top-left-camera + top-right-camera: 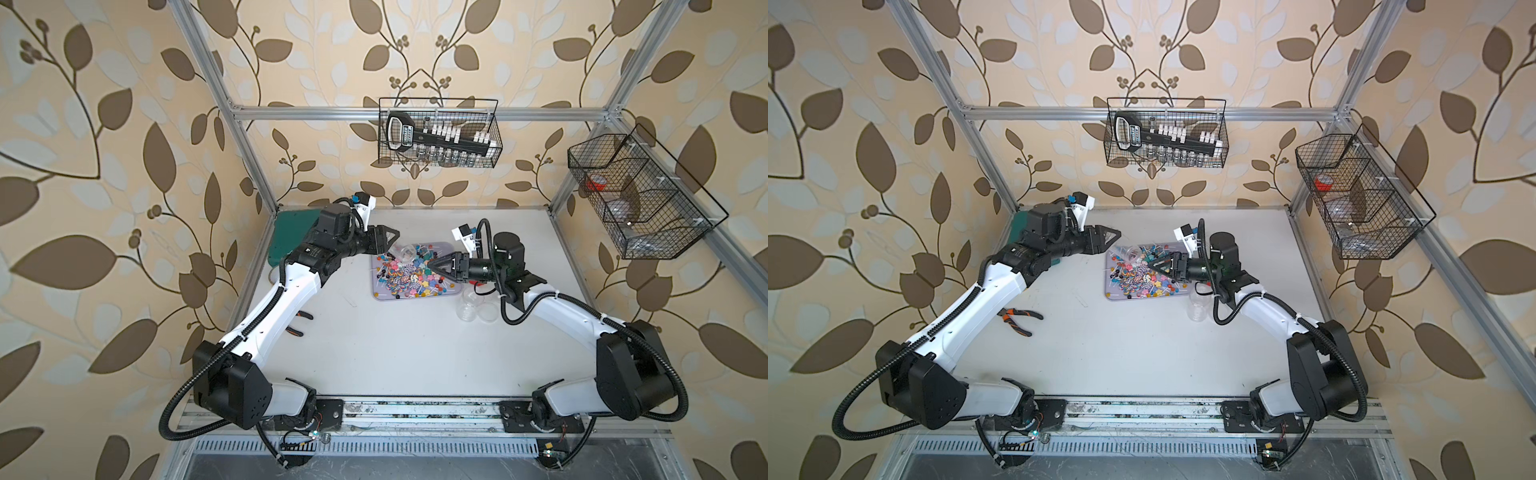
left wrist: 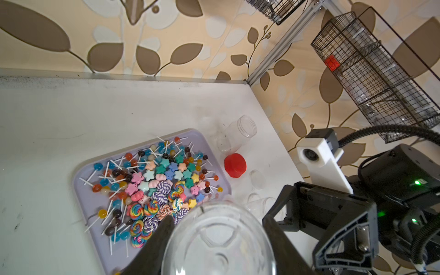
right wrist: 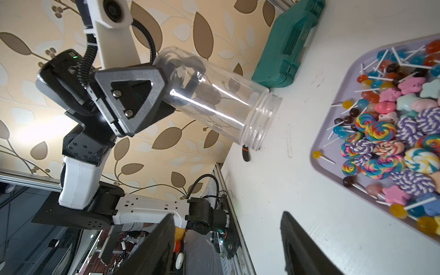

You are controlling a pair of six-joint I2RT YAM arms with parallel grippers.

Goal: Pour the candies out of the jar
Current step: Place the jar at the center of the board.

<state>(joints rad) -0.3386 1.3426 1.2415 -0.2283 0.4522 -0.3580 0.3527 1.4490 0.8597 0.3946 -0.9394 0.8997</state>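
Observation:
My left gripper (image 1: 392, 237) (image 2: 219, 219) is shut on the base of the clear plastic jar (image 2: 219, 240) (image 3: 219, 100). The jar hangs tilted above the far left corner of a lilac tray (image 1: 415, 298) (image 2: 90, 202), mouth pointing down, and looks empty. The candies (image 1: 409, 274) (image 1: 1142, 278) (image 2: 154, 185) (image 3: 392, 133) lie heaped on the tray: lollipops on white sticks, pastel stars, swirled discs. My right gripper (image 1: 432, 266) (image 3: 227, 226) hovers open over the tray's right side, with nothing between its fingers.
A red lid (image 2: 235, 165) and other clear jars (image 2: 235, 135) (image 1: 473, 309) lie right of the tray. Pliers (image 1: 1017, 320) rest under my left arm. A green case (image 1: 291, 237) sits at the back left. Wire baskets (image 1: 440, 133) (image 1: 640, 195) hang on the frame.

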